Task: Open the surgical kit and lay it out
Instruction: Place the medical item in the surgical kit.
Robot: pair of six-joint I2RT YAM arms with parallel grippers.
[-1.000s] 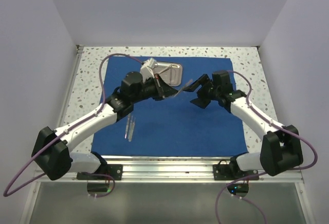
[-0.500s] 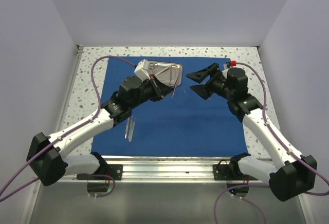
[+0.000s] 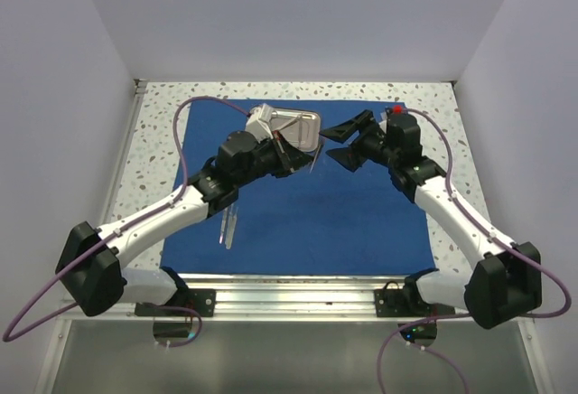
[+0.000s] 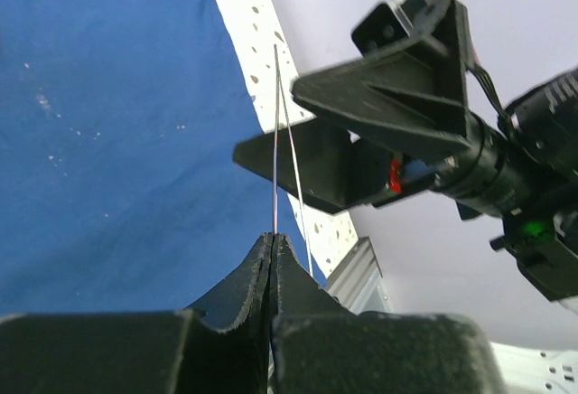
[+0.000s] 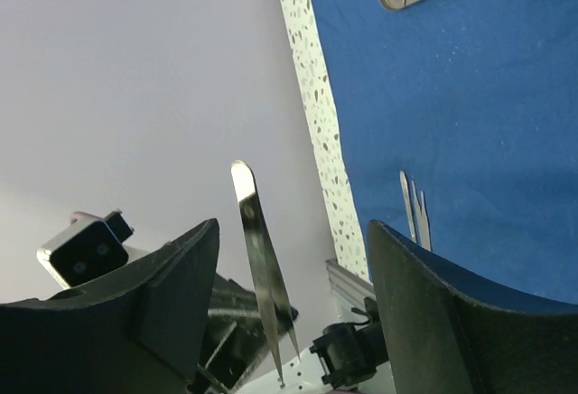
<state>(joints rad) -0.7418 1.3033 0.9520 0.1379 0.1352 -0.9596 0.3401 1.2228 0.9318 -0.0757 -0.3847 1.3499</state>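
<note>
The left gripper (image 4: 273, 242) pinches slim tweezers (image 4: 275, 141) aloft beside the steel tray (image 3: 307, 121); the right gripper (image 5: 292, 227) stands open around them. A mistimed release could drop them.

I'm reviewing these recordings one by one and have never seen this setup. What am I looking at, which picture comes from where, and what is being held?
These are two robot arms bolted at the near edge of a speckled table. The wide picture comes from a fixed camera above and behind them. The other two come from a small camera on each wrist, looking along that arm's own fingers. A blue cloth lies spread on the table, with a steel tray near its far edge and a pair of tweezers lying towards its left side. The left arm's fingers are shut on a second pair of tweezers, held up in the air. The right arm's fingers stand open close by, gripping nothing.
</note>
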